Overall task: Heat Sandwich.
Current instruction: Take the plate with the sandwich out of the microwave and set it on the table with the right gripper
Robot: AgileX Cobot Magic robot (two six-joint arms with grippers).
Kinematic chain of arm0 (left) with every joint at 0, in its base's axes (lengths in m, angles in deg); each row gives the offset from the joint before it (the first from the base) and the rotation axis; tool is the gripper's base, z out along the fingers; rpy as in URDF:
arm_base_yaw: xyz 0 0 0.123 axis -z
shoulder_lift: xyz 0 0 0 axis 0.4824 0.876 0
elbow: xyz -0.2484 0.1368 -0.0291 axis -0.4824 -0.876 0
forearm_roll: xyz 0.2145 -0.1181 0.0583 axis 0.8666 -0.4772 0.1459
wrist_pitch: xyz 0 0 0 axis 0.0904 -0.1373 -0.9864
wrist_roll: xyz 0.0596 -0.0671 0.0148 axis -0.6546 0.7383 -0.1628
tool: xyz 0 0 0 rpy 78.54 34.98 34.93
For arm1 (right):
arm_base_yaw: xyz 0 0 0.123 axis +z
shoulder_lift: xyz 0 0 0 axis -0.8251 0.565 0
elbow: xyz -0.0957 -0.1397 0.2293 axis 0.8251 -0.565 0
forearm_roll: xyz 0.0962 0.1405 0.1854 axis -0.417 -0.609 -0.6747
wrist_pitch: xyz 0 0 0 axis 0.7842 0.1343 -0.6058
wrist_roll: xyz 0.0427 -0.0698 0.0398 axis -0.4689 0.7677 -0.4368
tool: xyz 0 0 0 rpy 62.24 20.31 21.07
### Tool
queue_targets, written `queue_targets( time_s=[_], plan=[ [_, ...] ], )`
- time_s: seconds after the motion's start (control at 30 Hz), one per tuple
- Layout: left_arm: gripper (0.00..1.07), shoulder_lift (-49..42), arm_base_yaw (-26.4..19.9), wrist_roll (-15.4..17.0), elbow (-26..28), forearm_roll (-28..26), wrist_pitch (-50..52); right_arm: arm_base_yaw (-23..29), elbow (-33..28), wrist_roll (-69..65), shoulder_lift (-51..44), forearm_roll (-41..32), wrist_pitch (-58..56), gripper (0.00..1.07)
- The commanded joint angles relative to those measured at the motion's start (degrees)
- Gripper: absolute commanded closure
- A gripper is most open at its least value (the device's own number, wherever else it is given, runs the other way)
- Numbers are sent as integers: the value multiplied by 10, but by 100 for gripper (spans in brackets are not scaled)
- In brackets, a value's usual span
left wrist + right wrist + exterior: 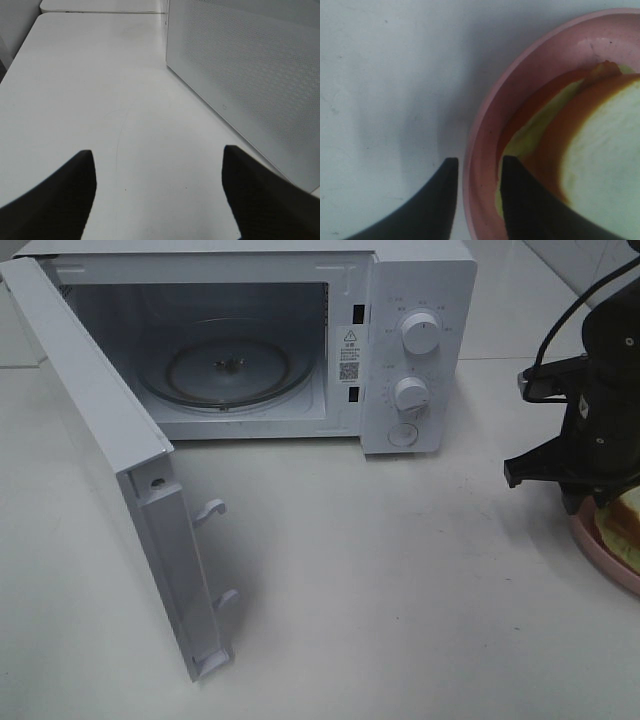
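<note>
The sandwich (600, 150) lies on the pink plate (485, 150), on the counter (380, 580) well to the right of the microwave (420, 340), whose door (110, 470) stands open. The right pincer (477, 172) straddles the plate's near rim, one finger outside and one inside, slightly apart around the rim; whether they grip it I cannot tell. The left pincer (157, 185) gapes wide and empty beside the microwave door, far from the plate, so the right arm is nearer
</note>
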Motion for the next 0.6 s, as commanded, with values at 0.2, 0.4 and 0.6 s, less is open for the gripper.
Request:
queue_targets(
  time_s=[0.2,0.4,0.6],
  plan=[
    [41,-9,1,1,-2,-1,5,1,3,30,-9,-7,2,50],
    [41,-9,1,1,-2,-1,5,1,7,30,-28,-13,0,50],
    [41,-9,1,1,-2,-1,5,1,7,33,-66,-37,-2,50]
  ],
)
